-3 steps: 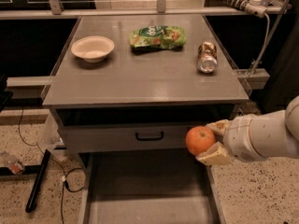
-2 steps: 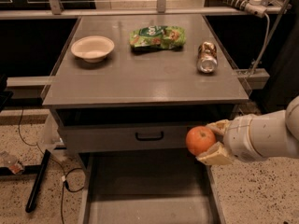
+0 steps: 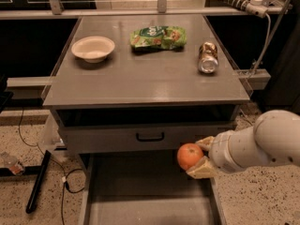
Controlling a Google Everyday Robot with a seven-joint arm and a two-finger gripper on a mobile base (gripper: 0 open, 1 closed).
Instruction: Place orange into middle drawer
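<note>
The orange is round and bright, held in my gripper, whose fingers close on it from the right. It hangs above the right rear part of the open middle drawer, a wide shallow grey drawer with a bare floor, pulled out below the closed drawer front with a black handle. My white arm reaches in from the right.
On the grey cabinet top stand a white bowl at the left, a green snack bag in the middle and a can lying at the right. Black cables lie on the speckled floor to the left.
The orange and my gripper have moved clearly lower and a little to the left; otherwise nothing has visibly moved.
</note>
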